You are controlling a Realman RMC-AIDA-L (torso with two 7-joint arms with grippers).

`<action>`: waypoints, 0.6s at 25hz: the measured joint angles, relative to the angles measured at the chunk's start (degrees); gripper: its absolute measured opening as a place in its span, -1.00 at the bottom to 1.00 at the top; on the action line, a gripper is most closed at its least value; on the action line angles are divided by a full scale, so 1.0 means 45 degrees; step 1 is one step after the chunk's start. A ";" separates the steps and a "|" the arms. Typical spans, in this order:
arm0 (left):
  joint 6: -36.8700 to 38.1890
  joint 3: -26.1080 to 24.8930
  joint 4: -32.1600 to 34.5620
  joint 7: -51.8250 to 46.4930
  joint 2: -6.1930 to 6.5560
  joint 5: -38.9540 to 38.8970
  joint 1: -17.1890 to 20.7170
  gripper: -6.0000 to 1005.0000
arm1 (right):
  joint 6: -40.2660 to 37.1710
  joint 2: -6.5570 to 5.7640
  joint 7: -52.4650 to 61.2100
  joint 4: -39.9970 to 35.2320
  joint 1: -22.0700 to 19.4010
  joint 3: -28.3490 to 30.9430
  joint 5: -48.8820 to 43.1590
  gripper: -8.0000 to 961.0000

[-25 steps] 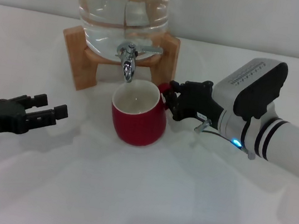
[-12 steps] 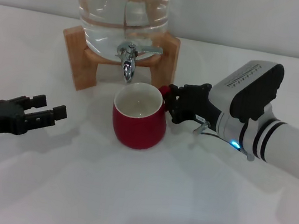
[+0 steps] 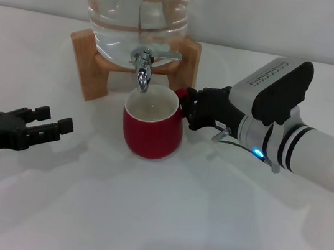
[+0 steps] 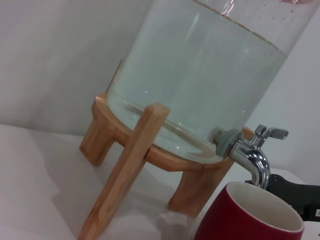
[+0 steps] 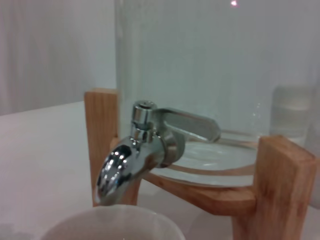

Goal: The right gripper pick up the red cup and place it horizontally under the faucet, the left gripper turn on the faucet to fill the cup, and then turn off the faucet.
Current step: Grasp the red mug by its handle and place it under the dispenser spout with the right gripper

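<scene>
My right tool grips the handle of the red cup, upright on the worktop directly beneath the faucet (lever sideways), while my left tool hovers apart, fingers spread.

A large clear glass water jug, filled with water, sits on a light wooden stand with chunky square legs at the back of a plain white tabletop. Behind the table runs a pale wall. The stand's legs rest flat on the tabletop.
</scene>
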 joint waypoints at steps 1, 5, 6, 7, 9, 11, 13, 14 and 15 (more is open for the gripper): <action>0.0000 0.0000 0.0000 0.0000 0.0000 0.0000 0.0000 0.77 | -0.0053 0.0000 -0.0001 -0.0002 0.0005 -0.0002 0.0046 -0.69; 0.0000 0.0000 0.0000 -0.0001 0.0000 0.0000 0.0001 0.77 | -0.0162 -0.0001 -0.0016 -0.0022 0.0040 -0.0085 0.0122 -0.70; -0.0001 0.0000 0.0000 0.0000 0.0001 0.0000 0.0001 0.77 | -0.0163 0.0000 -0.0020 -0.0025 0.0053 -0.0134 0.0126 -0.70; 0.0000 0.0000 0.0000 0.0000 0.0000 0.0000 0.0000 0.77 | -0.0163 -0.0001 -0.0024 -0.0026 0.0071 -0.0176 0.0131 -0.70; 0.0000 0.0000 0.0000 0.0000 0.0000 0.0000 -0.0007 0.77 | -0.0163 -0.0001 -0.0026 -0.0015 0.0083 -0.0233 0.0143 -0.70; 0.0000 0.0000 0.0000 -0.0002 0.0001 0.0000 -0.0016 0.77 | -0.0160 -0.0001 -0.0028 0.0028 0.0086 -0.0283 0.0158 -0.70; -0.0001 -0.0001 0.0000 -0.0012 0.0000 0.0000 -0.0018 0.77 | -0.0156 -0.0001 -0.0030 0.0057 0.0107 -0.0329 0.0238 -0.70; 0.0000 -0.0001 0.0000 -0.0015 0.0000 -0.0001 -0.0018 0.77 | -0.0156 -0.0001 -0.0030 0.0060 0.0114 -0.0335 0.0276 -0.70; 0.0000 -0.0001 -0.0001 -0.0020 0.0000 -0.0006 -0.0019 0.77 | -0.0149 -0.0001 -0.0031 0.0061 0.0123 -0.0347 0.0294 -0.70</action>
